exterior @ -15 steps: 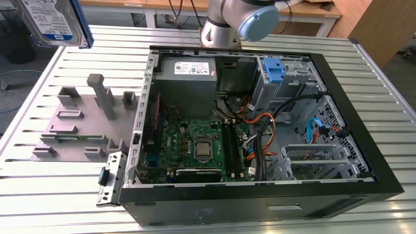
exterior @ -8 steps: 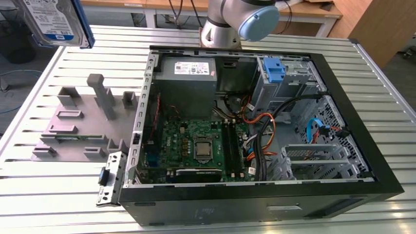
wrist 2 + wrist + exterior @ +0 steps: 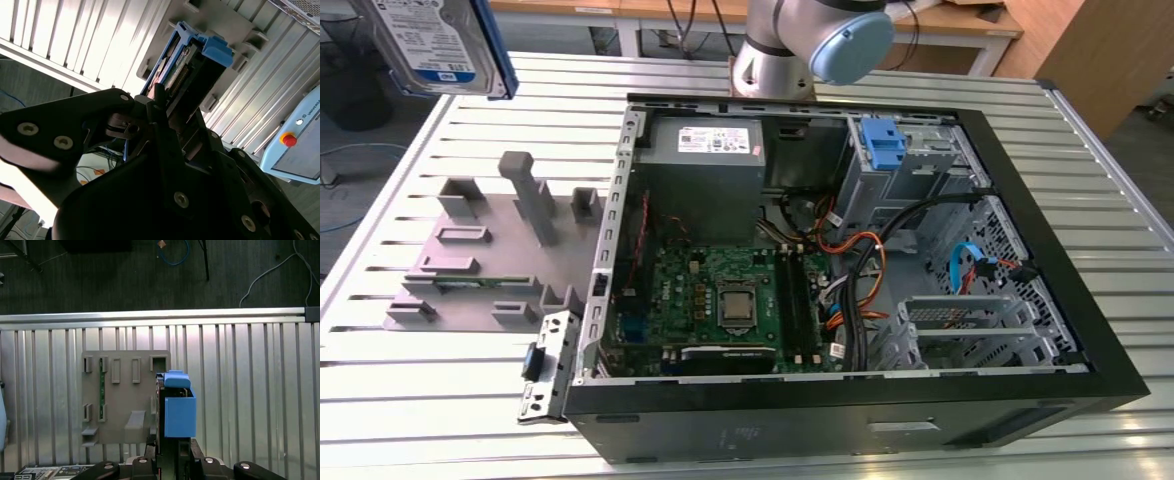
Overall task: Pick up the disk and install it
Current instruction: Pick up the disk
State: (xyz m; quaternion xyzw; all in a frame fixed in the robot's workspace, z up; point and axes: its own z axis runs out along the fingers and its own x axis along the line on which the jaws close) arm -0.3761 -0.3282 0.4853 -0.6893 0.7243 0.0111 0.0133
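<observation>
Disk (image 3: 434, 45) sits in the upper-left corner of the exterior view, up in the air, well clear of the slatted table (image 3: 400, 390) and partly cut by the frame edge. In the second wrist view the gripper (image 3: 172, 107) is clamped on the disk's flat sides, w/ the blue carrier end sticking out past the fingertips. In the first wrist view the disk overlaps one edge of the grey slotted fixture (image 3: 125, 390) on the table. The open PC case (image 3: 854, 405) fills centre-right of the exterior view: motherboard (image 3: 720, 290), grey power supply (image 3: 707, 140), and an upright blue latch (image 3: 887, 145) at the case's upper right. Arm (image 3: 787, 50) at top centre.
</observation>
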